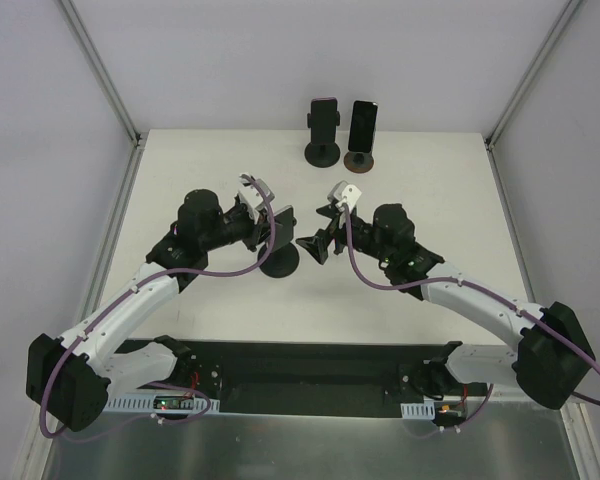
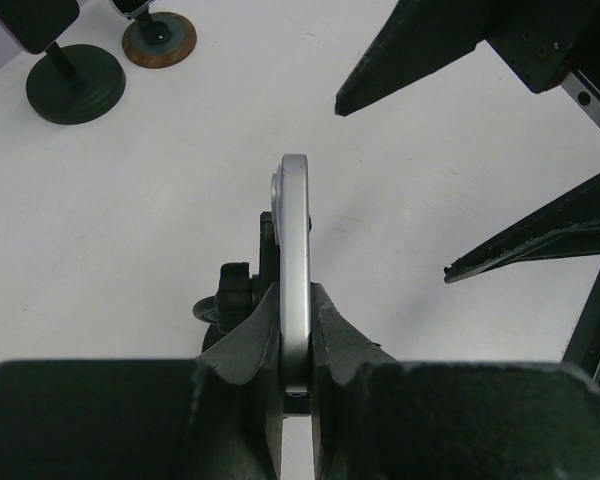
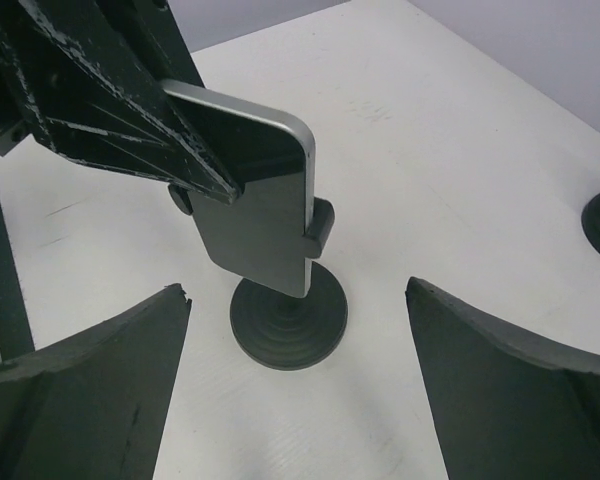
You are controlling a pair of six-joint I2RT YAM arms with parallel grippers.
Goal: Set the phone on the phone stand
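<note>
My left gripper (image 1: 278,224) is shut on a silver-edged phone (image 3: 255,220) and holds it upright over a small black phone stand with a round base (image 3: 288,320). The phone's lower part sits against the stand's cradle, and one side clamp (image 3: 321,225) shows at its edge. In the left wrist view the phone (image 2: 295,230) is edge-on between my fingers, with the stand (image 2: 235,295) just behind it. My right gripper (image 1: 315,245) is open and empty, its fingers (image 3: 80,380) spread in the air to the right of the phone and stand without touching them.
Two other stands holding phones are at the table's far edge: a black one (image 1: 323,130) and one with a wooden base (image 1: 360,135). They also show in the left wrist view, the black one (image 2: 75,80) and the wooden one (image 2: 158,38).
</note>
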